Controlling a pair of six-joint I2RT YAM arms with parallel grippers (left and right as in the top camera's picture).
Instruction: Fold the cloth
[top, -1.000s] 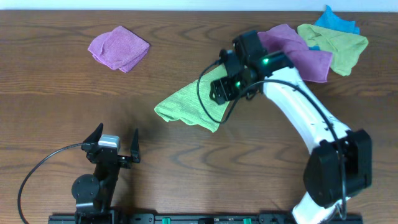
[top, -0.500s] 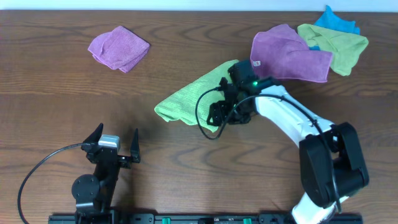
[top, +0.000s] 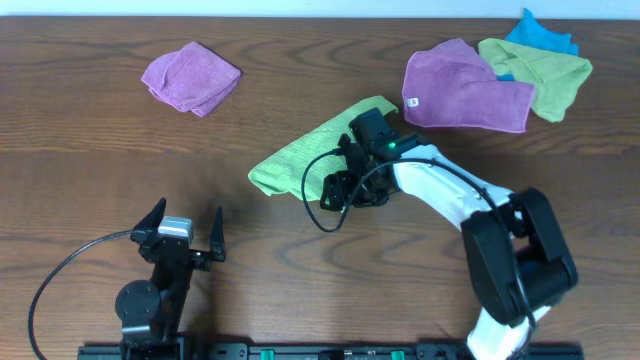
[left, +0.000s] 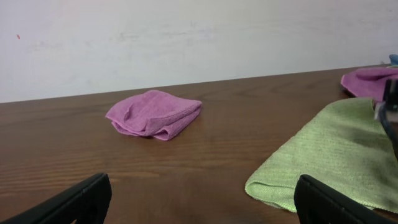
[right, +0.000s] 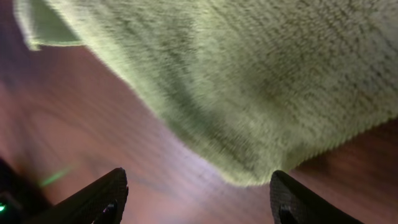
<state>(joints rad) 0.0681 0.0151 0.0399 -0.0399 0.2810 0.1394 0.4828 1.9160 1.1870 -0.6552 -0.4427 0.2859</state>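
The lime-green cloth lies rumpled in a slanted strip at the table's middle. It also shows in the left wrist view and close up in the right wrist view. A white tag shows on the purple cloth at the back right. My right gripper is open and low over the cloth's near edge; its fingers straddle bare wood just below the cloth's hem. My left gripper is open and empty near the front left, well apart from the cloth.
A purple cloth lies at the back left, also in the left wrist view. Another purple cloth, a paler green cloth and a blue cloth are piled at the back right.
My right arm has moved from the back right pile toward the front left, down onto the green cloth's near edge. The cloths and left arm have not moved.
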